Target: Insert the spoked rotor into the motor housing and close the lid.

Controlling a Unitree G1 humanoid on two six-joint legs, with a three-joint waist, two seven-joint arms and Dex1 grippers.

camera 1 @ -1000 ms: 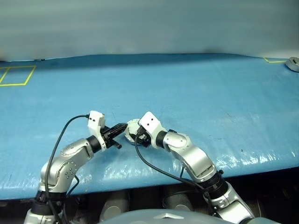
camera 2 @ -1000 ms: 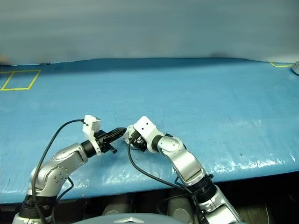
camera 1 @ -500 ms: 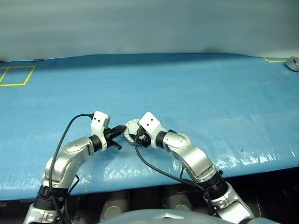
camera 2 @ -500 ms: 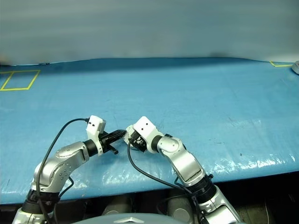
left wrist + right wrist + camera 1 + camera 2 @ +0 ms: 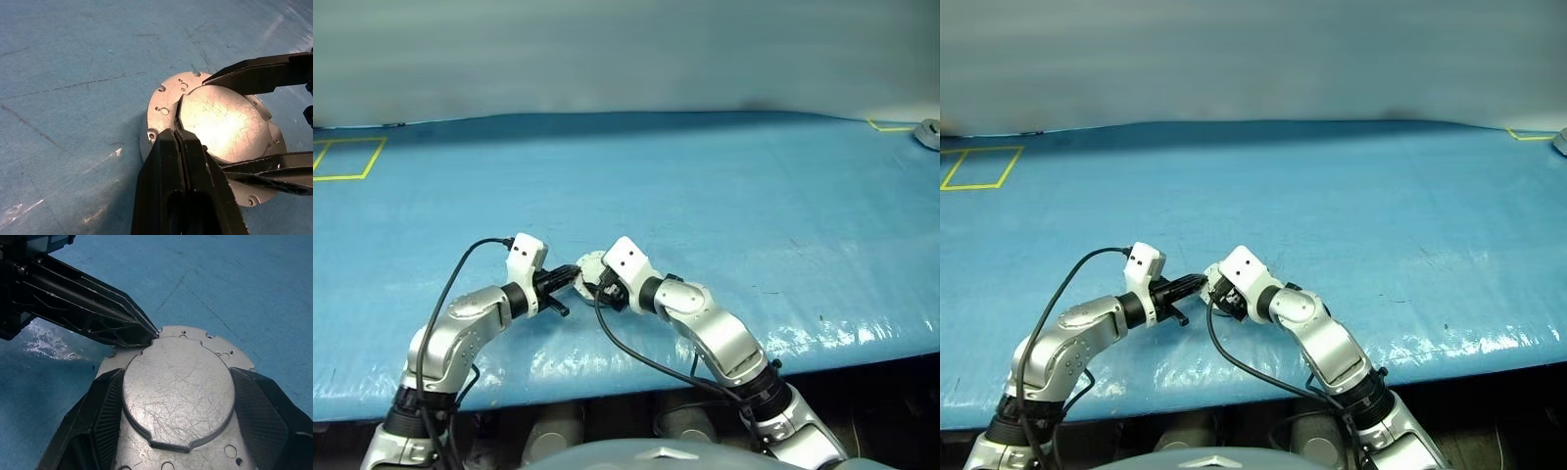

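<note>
- My right pincer (image 5: 176, 431) grips the short round silver metal motor housing (image 5: 164, 105) from both sides — one black ribbed finger (image 5: 105, 406) against each flank of its raised top. The housing sits on the blue plastic-covered worktop (image 5: 724, 186), just in front of me, between my two arms.
- The plain grey, scratched round lid (image 5: 178, 387) lies flat over the housing, its outer face up. It looks seated or nearly so, and I cannot see inside, so the spoked rotor's place I cannot tell; I judge it is already under the lid.
- My left pincer (image 5: 178, 142) is closed, its two black fingers pressed together into one tip with nothing between them. That tip rests at the lid's edge, on the flanged rim with the small screw holes.
- The step in hand, as I read it, is the closing of the lid — I steady the housing with the right while the left pokes at the seam.
- The next move calls for a gentle downward press at that edge, keeping the right grip firm so the housing does not slide or tip on the slick worktop.
</note>
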